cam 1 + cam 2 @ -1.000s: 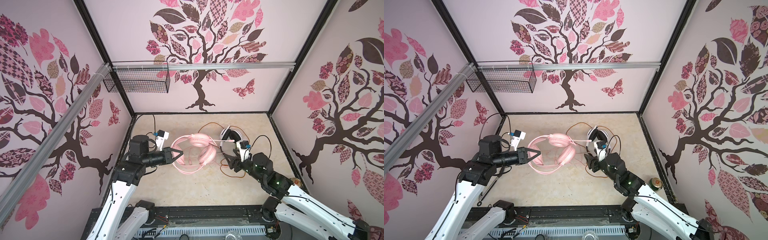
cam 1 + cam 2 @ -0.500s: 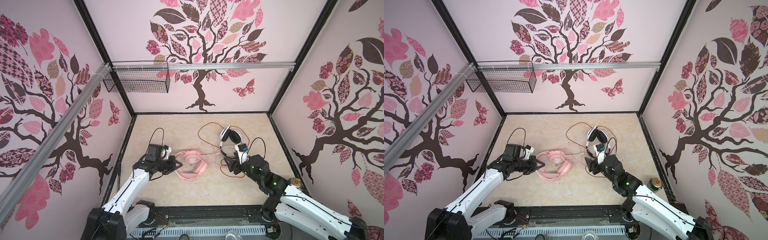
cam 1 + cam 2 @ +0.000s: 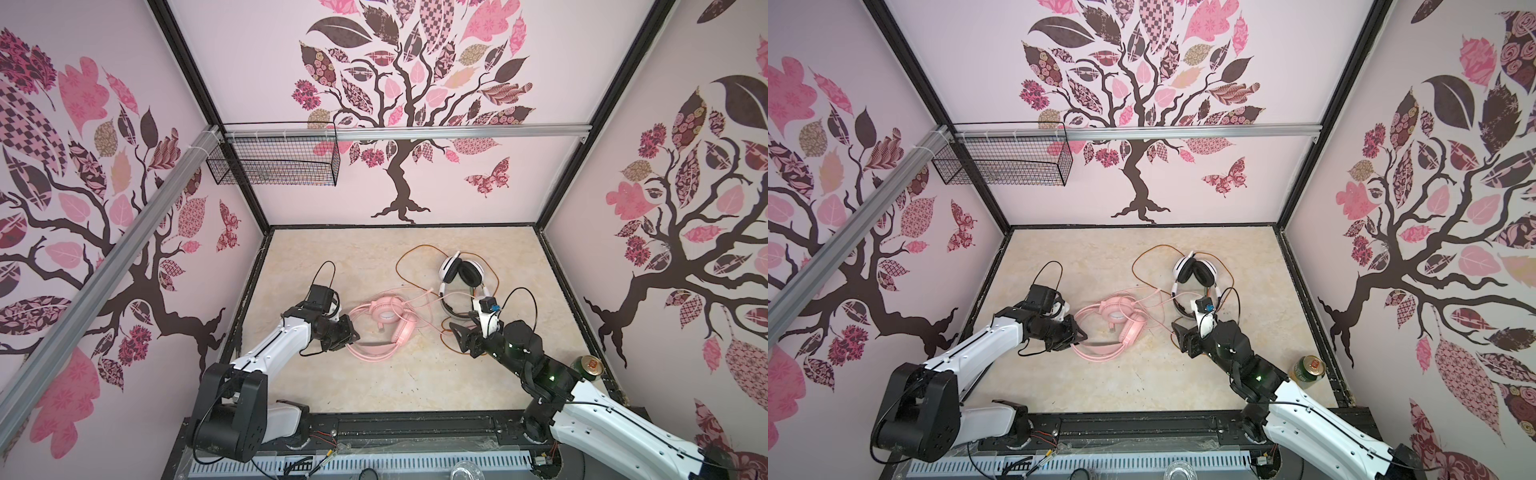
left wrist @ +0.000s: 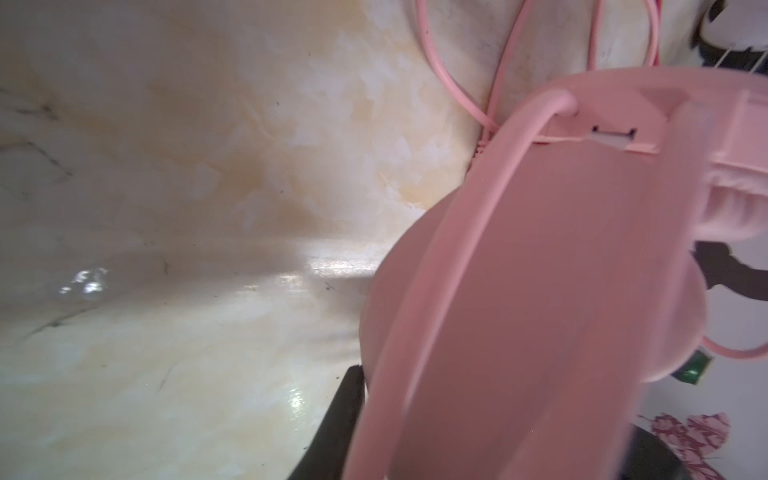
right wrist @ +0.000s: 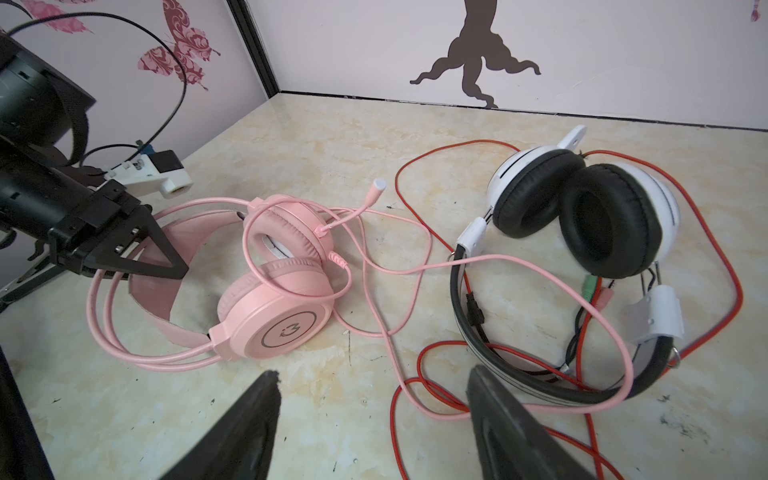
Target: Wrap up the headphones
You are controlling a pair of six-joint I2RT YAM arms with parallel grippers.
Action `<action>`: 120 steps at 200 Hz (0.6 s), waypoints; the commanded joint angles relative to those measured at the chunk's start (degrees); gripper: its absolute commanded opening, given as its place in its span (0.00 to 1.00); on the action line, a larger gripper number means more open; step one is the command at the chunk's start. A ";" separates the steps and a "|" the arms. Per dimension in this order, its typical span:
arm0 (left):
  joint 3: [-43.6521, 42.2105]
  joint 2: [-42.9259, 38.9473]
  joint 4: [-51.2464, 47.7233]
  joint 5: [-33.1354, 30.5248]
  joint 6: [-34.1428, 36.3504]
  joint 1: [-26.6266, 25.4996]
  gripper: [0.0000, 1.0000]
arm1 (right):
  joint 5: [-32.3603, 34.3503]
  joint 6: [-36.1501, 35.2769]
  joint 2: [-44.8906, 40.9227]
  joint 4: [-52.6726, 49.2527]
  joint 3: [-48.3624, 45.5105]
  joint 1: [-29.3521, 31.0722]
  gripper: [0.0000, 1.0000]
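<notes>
Grippers flank two headsets on a marbled table [image 3: 374, 386]. The left gripper [image 3: 352, 332] sits at the headband of the pink headset [image 3: 384, 316]. In the left wrist view the band runs past one black finger [image 4: 347, 415], but it cannot be told whether the jaws clamp it or merely straddle it. The right gripper [image 5: 374, 419] has its jaws wide apart and grips nothing. It hangs well above the table, where the pink cable [image 5: 519, 266] and the orange-red cable [image 5: 468, 143] cross beneath its fingers, just beside the headband of the white headset [image 5: 582, 208].

The pink headset lies between the two grippers, its ear cups folded one against the other. Its thin mic boom [image 5: 357, 210] has a white tip and points away from the cups. Its cable loops around the cups, then trails across and drapes over the white headset's band. The white headset lies farther back on the right, with its black ear pads pressed together. Its orange-red cable is strewn in loose loops around it.

In all there are two headsets, two cables and two grippers. One green can [image 3: 588, 368] stands at the table's right edge, and one wire basket [image 3: 274, 164] hangs on the back wall.
</notes>
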 commanded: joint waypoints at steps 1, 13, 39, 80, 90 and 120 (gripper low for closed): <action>3.98 1.94 -4.78 -4.74 2.26 -0.56 0.41 | -1.53 0.72 -1.83 1.34 -0.31 0.10 0.74; 5.52 2.87 -6.84 -6.48 2.47 -1.18 0.61 | -2.08 0.96 -2.56 1.52 -0.78 0.04 0.74; 8.84 3.52 -11.87 -11.03 1.51 -4.30 0.97 | -3.01 1.32 -3.86 1.96 -1.46 0.05 0.74; 12.34 7.03 -20.43 -15.86 0.29 -7.33 0.97 | -4.01 1.88 -6.09 2.05 -2.32 0.01 0.74; 12.34 7.46 -21.55 -17.26 0.46 -7.49 0.97 | -4.39 1.95 -6.49 2.06 -2.45 0.10 0.75; 11.58 8.74 -22.11 -18.46 0.15 -7.58 0.97 | -5.21 2.22 -7.50 2.02 -2.60 0.04 0.75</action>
